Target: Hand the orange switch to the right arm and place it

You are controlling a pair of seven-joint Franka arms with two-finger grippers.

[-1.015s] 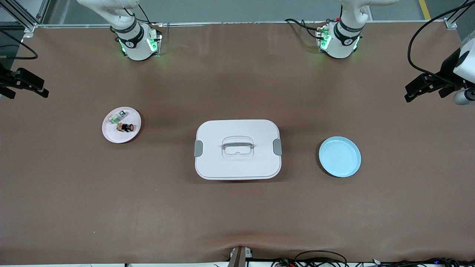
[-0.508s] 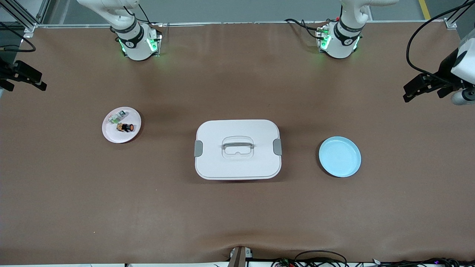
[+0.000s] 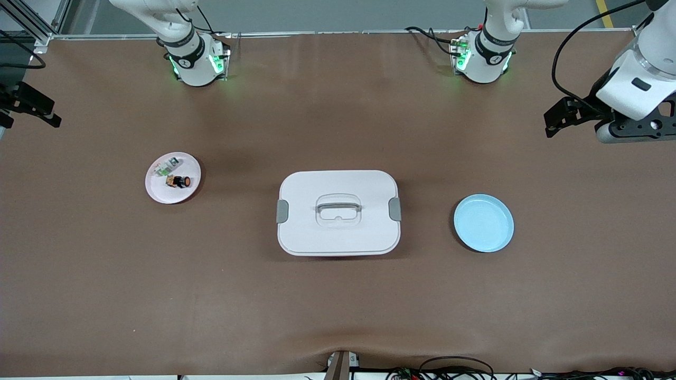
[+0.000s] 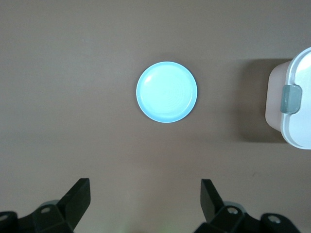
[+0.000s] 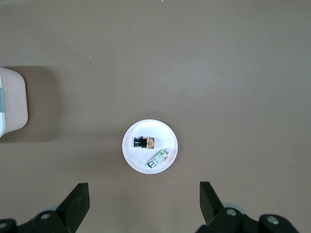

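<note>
**Both grippers open and high, switch on pink plate**

My left gripper [image 4: 143,204] is up in the air over bare table at the left arm's end, fingers [image 4: 77,194] spread wide, nothing between them. Left wrist view looks straight down on the blue plate [image 4: 166,91], empty, w/ a corner of the white lidded box [image 4: 291,104] at the frame edge.

My right gripper [image 5: 141,204] also hangs high, over the table at the right arm's end, jaws wide, holding nothing. In the front view it's only partly visible at the frame edge [image 3: 31,105].

The orange switch [image 3: 180,181] lies on its side in the pink plate [image 3: 158,192], toward the right arm's end of the table. The white-and-green part [image 3: 168,167] sits just beside it in the same plate, farther from the front camera. Can't tell if the two touch.

The box sits mid-table between the plates, lid on, grey latches at both ends, handle [image 3: 338,203] flat on top. Blue plate is well apart from the switch.
</note>
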